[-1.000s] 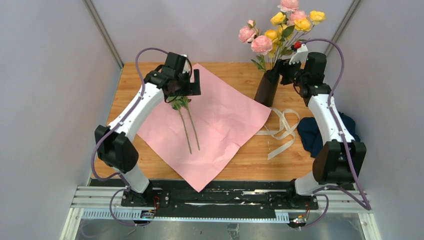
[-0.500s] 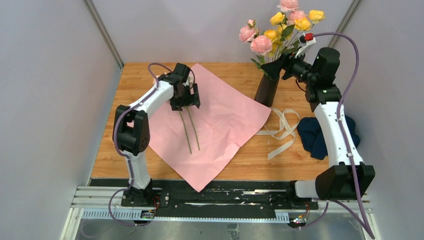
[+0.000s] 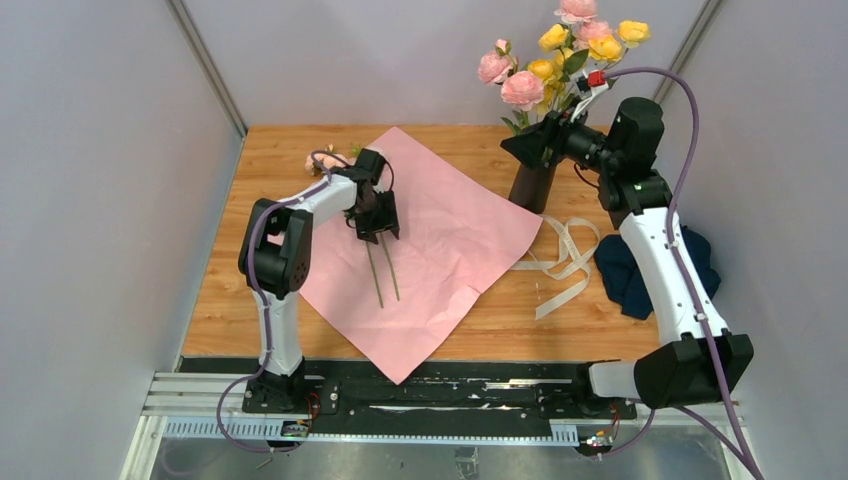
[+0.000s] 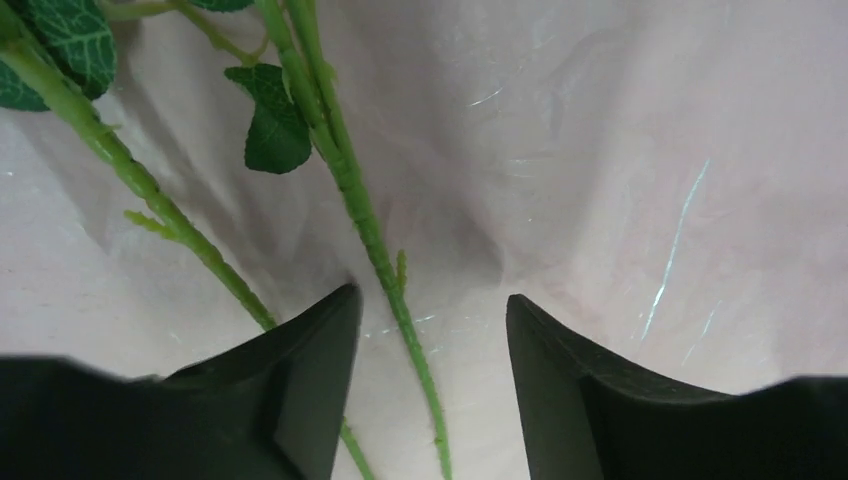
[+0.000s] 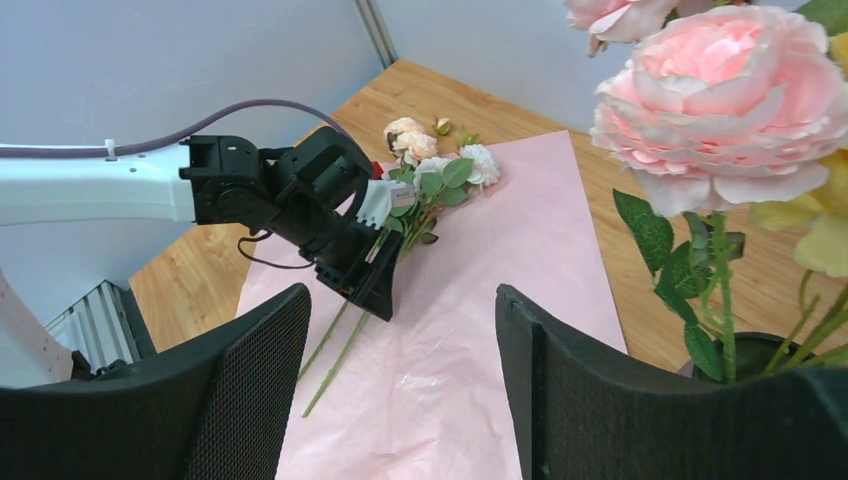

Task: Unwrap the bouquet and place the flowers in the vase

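The bouquet is undone: its pink wrapping paper lies flat and the cream ribbon sits loose to the right. Two flowers lie on the paper, their thin green stems pointing toward me. My left gripper is down on the paper, open, with one stem between its jaws untouched and the other stem running under the left finger. The black vase holds several pink and yellow flowers. My right gripper hovers open and empty beside them.
A dark blue cloth lies at the right table edge behind the right arm. A big pink rose hangs close to the right wrist camera, over the vase rim. Grey walls enclose the table on three sides.
My left gripper slid down the stems toward me, uncovering the blooms, lowered onto the paper and narrowed its jaws. The right gripper rose from the vase's side and swung left.
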`<state>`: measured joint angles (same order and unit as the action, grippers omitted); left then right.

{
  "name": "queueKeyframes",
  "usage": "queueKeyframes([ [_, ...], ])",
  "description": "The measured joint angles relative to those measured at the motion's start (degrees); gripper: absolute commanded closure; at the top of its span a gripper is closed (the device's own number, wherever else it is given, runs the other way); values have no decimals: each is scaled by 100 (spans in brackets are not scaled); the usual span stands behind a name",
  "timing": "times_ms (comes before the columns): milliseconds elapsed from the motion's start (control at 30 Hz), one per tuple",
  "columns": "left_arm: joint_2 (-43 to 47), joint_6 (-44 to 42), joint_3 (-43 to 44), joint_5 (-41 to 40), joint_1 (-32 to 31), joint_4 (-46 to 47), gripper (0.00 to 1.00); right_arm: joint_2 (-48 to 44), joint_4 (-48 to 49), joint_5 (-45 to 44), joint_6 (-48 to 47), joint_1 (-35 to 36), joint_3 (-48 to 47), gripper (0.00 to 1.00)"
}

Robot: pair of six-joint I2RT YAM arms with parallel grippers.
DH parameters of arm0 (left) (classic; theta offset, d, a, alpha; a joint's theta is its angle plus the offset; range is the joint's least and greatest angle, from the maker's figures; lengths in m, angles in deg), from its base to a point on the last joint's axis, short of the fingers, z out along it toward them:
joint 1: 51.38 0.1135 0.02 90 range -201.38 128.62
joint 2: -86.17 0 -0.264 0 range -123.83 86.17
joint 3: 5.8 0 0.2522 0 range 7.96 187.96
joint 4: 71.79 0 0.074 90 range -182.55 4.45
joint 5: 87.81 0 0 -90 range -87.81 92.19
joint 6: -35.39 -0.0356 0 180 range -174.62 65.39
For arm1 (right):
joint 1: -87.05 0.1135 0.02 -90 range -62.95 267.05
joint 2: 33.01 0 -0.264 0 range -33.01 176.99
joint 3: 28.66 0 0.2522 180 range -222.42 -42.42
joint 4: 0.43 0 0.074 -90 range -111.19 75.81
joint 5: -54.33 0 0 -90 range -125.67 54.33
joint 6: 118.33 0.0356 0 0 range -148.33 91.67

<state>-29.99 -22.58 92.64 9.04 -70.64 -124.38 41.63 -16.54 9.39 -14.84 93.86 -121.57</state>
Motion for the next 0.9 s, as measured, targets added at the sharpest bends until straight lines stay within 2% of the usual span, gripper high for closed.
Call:
queueKeyframes([
  [67, -4, 0, -31, 31, 0, 17, 55, 7, -2, 20, 0, 66, 0, 30],
  [100, -4, -9, -31, 37, 0, 26, 63, 13, -2, 28, 0, 94, 0, 30],
  [200, -4, -37, -31, 48, 0, 61, 100, 52, 0, 42, 0, 203, 0, 31],
  [533, 125, -358, -31, 173, -2, 74, 100, 409, -424, -33, -474, 1209, -170, 31],
  [633, 485, -581, -33, 175, -2, 76, 100, 601, -503, -76, -540, 1558, -275, 30],
  [700, 774, -704, -33, 175, -2, 90, 100, 756, -501, -157, -494, 1718, -328, 26],
  [900, 1757, -933, -24, 212, -4, 258, 100, 1547, -463, -627, 87, 1895, -538, 18],
])
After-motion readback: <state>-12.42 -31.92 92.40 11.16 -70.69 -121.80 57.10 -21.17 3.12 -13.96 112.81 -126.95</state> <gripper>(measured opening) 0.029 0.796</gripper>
